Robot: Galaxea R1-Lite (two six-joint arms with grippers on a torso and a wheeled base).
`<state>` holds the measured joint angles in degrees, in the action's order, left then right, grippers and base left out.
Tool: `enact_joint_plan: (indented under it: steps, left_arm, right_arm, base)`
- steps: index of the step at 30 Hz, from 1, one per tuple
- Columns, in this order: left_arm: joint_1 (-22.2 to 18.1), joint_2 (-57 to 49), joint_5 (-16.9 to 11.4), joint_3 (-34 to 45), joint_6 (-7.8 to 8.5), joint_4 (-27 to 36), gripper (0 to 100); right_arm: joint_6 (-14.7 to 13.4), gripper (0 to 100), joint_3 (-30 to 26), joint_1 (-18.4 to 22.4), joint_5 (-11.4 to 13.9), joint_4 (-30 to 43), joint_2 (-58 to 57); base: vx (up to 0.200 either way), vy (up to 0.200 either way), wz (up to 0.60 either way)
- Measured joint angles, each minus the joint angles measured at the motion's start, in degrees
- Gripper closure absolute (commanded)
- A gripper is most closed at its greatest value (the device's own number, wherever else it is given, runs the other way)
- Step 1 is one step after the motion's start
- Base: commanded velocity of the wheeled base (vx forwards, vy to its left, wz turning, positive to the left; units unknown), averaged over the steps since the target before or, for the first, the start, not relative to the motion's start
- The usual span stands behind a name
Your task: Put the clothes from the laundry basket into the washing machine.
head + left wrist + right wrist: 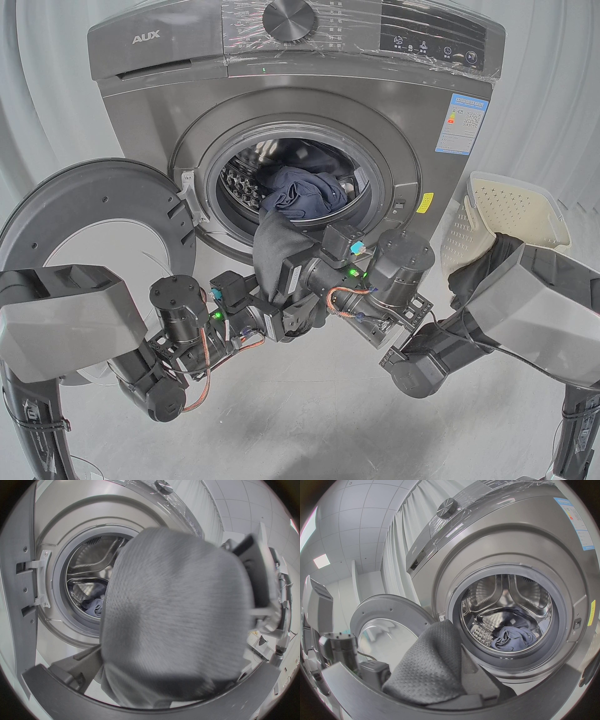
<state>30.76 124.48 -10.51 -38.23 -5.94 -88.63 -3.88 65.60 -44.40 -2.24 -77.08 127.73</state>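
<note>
Grey cloth hangs from the mouth of the washing machine; jaws of the right gripper clamp it; the cloth partly covers the left gripper, but its jaws are wide open.

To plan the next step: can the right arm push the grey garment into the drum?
Probably yes. The door is swung aside, the right tool holds the grey garment just before the drum, and only navy clothes lie low inside.

Receiving bright, even light from a ceiling panel; glinting on the plastic film; blurring across the grey cloth; bowing and darkening at wrist-view edges.
</note>
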Motion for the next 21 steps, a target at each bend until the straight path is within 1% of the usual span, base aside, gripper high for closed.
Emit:
enact_joint_plan:
  steps: [9, 12, 13, 17, 21]
  left_arm:
    - [-2.3, 5.3, 0.6, -5.7, 0.11, 0.2, 0]
    - [-3.1, 6.7, 1.7, -7.0, 0.15, 0.2, 0]
    - [-3.3, 7.1, 2.1, -7.4, 0.15, 0.2, 100]
    - [-3.8, 8.4, 3.1, -8.6, 0.13, 0.1, 100]
    - [-4.3, 9.0, 3.7, -10.3, -0.38, 0.0, 100]
  right_arm:
    - [-0.8, 100, -1.5, -2.4, -0.4, 0.4, -0.7]
    - [-1.1, 100, -2.1, -2.8, -0.4, 0.4, -1.2]
    - [-1.2, 100, -2.3, -2.8, -0.4, 0.4, -1.3]
    - [-1.6, 100, -3.0, -2.9, -0.5, 0.3, -1.9]
    - [-1.8, 100, -4.0, -2.4, -0.5, 0.3, -2.8]
  base:
    - [0.000, 0.000, 0.00]
    - [0.000, 0.000, 0.00]
    - [0.000, 0.000, 0.00]
    - [0.000, 0.000, 0.00]
    - [0.000, 0.000, 0.00]
